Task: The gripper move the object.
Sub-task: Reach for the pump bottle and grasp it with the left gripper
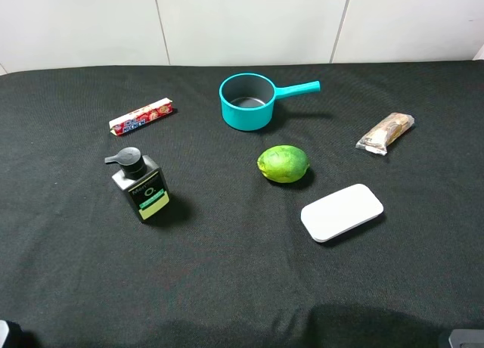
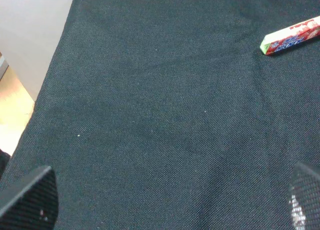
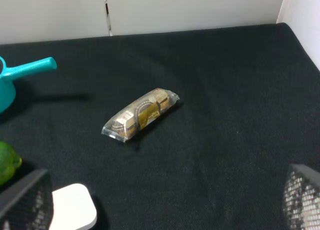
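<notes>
Pump bottle (image 1: 142, 185) stands tall on the left, left gripper (image 2: 167, 202) spread wide and empty; grab too high and it could topple.

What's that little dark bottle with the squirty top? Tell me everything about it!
The pump bottle is small, square-sided and dark grey-black, plastic by its look. A black pump head sits on top, its spout pointing to the left of the high view. A light green label covers the lower front; its print is too small to read. It stands upright on the black cloth, on the left side, and nothing else touches it.
</notes>
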Robot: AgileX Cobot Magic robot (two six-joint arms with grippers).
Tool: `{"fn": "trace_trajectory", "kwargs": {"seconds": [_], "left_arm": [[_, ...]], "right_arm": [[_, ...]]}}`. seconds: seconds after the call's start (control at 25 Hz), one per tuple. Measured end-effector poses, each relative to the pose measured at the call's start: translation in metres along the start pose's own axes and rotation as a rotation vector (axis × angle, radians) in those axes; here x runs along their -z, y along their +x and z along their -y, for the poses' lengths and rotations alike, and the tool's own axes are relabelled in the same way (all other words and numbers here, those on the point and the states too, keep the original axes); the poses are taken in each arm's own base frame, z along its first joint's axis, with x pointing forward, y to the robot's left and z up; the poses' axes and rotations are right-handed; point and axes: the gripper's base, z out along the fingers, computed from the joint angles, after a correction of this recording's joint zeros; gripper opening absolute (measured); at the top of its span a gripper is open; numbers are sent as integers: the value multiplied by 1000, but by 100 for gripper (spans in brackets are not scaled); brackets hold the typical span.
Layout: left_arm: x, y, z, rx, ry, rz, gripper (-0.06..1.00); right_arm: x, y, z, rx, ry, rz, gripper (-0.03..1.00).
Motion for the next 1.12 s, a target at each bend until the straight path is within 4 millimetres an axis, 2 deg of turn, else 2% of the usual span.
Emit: {"fn": "trace_trajectory", "kwargs": {"seconds": [1.12], "left_arm": [[0, 0, 0, 0, 0, 0, 90]], "right_arm": [[0, 0, 0, 0, 0, 0, 69]]}}
